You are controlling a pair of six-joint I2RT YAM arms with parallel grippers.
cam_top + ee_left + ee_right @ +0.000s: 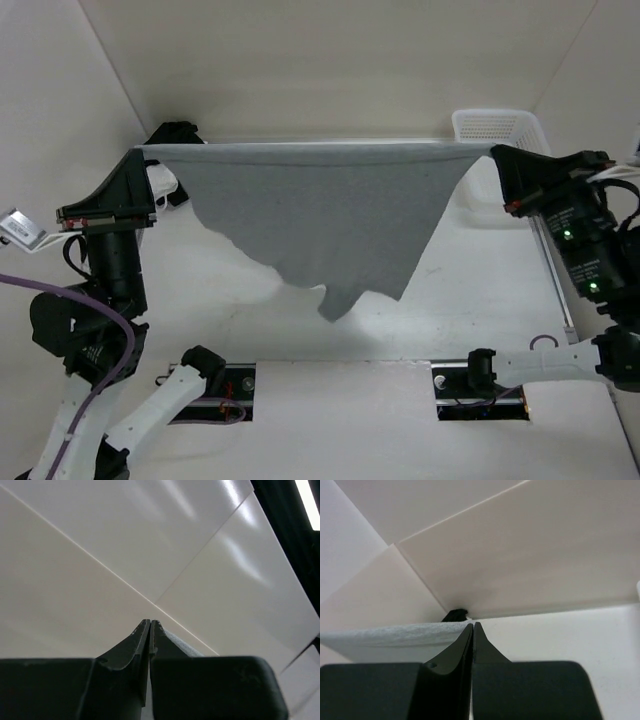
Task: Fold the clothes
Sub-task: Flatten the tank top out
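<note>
The clothes (320,215), a plain grey knit top, hang in the air, stretched taut along their upper edge between my two grippers. The lower part droops to a ragged point above the table. My left gripper (141,151) is shut on the top's left corner. In the left wrist view its jaws (150,622) are pressed together, with a strip of the grey fabric (182,645) running off to the right. My right gripper (493,152) is shut on the right corner. In the right wrist view its jaws (473,624) are closed, and the grey edge (385,635) leads off to the left.
A white basket (500,125) stands at the back right, just behind the right gripper. A black cloth bundle (178,132) lies in the back left corner, with a small white cloth (163,185) beside it. White walls enclose the table on three sides.
</note>
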